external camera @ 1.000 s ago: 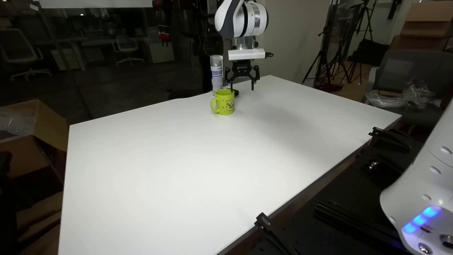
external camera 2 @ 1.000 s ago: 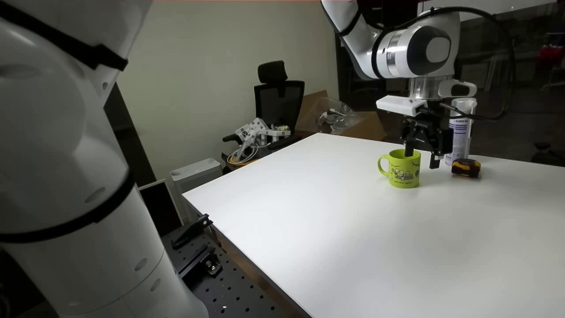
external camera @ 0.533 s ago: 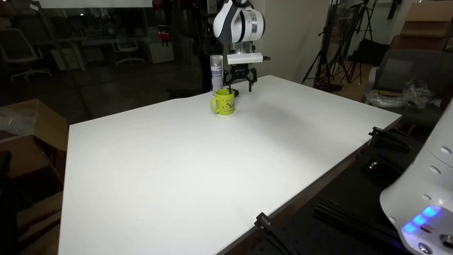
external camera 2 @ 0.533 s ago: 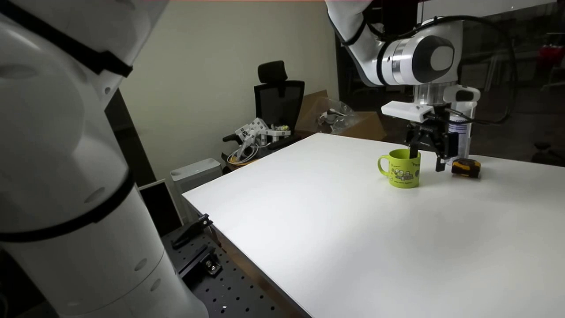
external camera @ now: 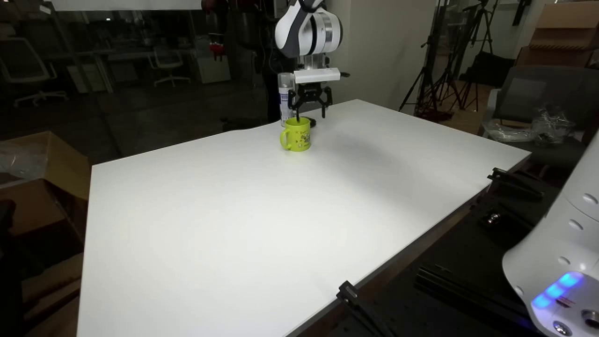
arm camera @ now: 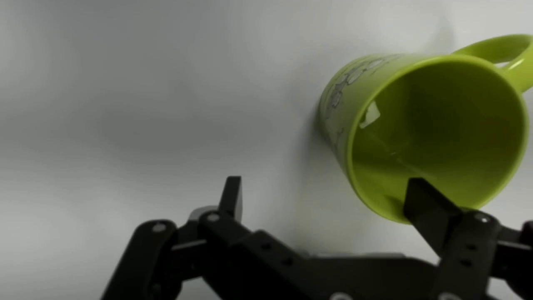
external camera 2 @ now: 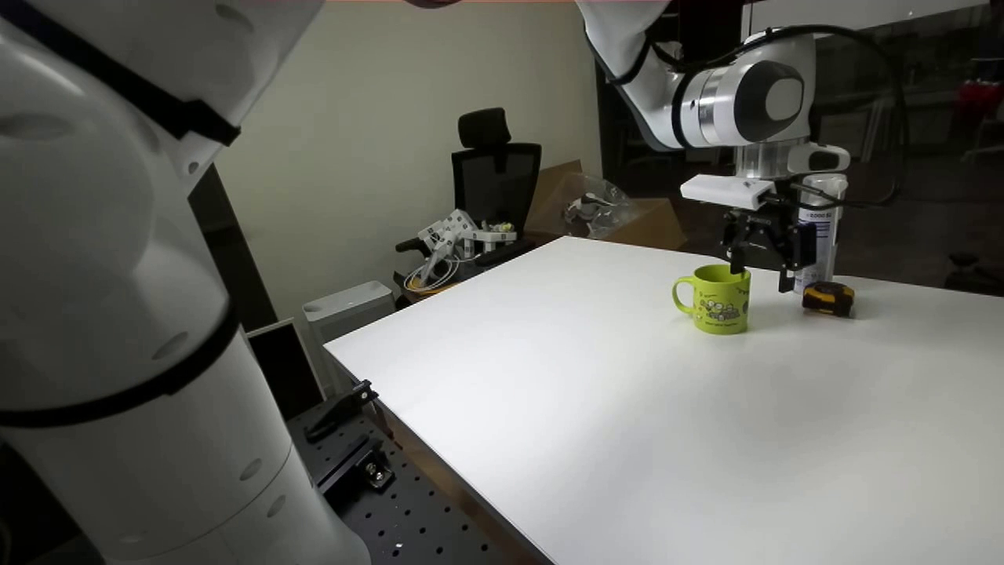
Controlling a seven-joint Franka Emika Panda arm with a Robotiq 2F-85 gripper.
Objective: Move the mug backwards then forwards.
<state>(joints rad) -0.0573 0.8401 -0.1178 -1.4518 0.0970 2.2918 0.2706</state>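
The lime mug point(external camera: 297, 136) stands upright on the white table, its handle on the left in both exterior views point(external camera 2: 720, 304). In the wrist view the mug point(arm camera: 441, 125) fills the right side, with its open mouth facing the camera and its handle at the upper right. My gripper point(external camera: 310, 117) is open above the mug, also seen in an exterior view point(external camera 2: 762, 280). In the wrist view the gripper point(arm camera: 325, 179) has its right finger overlapping the near rim at the mouth; its left finger is off the mug over the table. How deep the fingertip reaches is unclear.
A white bottle with a blue label point(external camera 2: 822, 227) stands behind the gripper near the table's back edge. A black and yellow tape measure point(external camera 2: 828, 299) lies beside it. The white table point(external camera: 224, 234) extends in front of the mug.
The gripper first lowered toward the mug, then rose slightly and shifted, leftward in an exterior view. The mug has shifted and turned very slightly. The fingers stayed apart.
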